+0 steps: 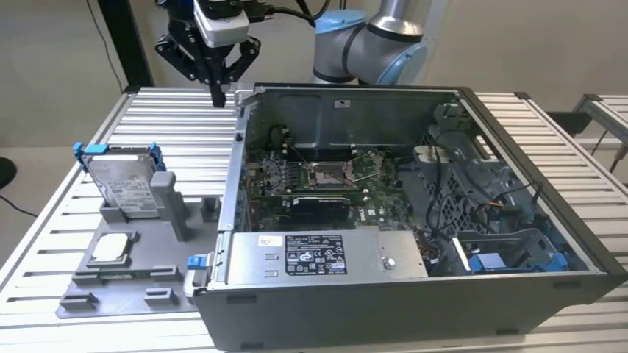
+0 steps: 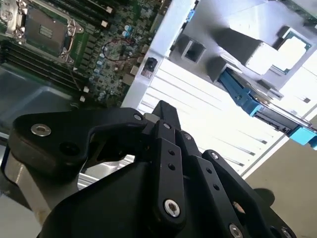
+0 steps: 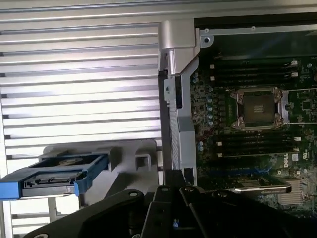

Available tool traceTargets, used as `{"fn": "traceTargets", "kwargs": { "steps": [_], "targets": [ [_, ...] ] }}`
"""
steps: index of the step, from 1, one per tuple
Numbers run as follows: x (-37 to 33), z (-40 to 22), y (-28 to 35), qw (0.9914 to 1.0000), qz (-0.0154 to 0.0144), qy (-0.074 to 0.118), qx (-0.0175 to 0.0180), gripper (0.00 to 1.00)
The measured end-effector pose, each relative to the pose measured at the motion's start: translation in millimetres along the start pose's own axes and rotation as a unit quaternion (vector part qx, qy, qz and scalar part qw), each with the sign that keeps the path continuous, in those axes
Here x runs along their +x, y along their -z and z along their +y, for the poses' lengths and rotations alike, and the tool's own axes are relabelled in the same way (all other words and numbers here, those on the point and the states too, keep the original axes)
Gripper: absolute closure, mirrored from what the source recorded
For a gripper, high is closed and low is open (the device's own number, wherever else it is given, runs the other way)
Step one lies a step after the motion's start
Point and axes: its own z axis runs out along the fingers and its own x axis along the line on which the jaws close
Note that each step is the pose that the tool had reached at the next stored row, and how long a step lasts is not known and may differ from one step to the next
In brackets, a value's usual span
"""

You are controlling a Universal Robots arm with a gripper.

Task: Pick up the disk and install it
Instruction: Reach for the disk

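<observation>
The disk (image 1: 128,182) is a silver-grey drive with a white label and a blue bracket. It stands upright in a grey holder at the exterior view's left, beside the open computer case (image 1: 393,95). Both wrist views show the disk edge-on by its blue frame (image 3: 54,177) (image 2: 240,94). My gripper (image 1: 218,94) hangs above the slatted table just left of the case's back left corner, well behind the disk and apart from it. Its black fingers (image 2: 166,111) are shut together with nothing between them.
The grey fixture (image 1: 118,294) also carries a small square CPU chip (image 1: 111,247). Inside the case lie the motherboard with its socket (image 1: 326,173), a grey power supply (image 1: 314,256) at the front and a blue-trimmed bay (image 1: 496,261) at the exterior view's right.
</observation>
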Motion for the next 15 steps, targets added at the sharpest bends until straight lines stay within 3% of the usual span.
{"fn": "traceTargets", "kwargs": {
  "steps": [7, 15],
  "targets": [
    [15.1, 0.7, 0.2, 1.00000, 0.0000, 0.000, 0.0000, 1.00],
    [17.3, 0.5, 0.3, 1.00000, 0.0007, 0.000, 0.0000, 1.00]
  ]
}}
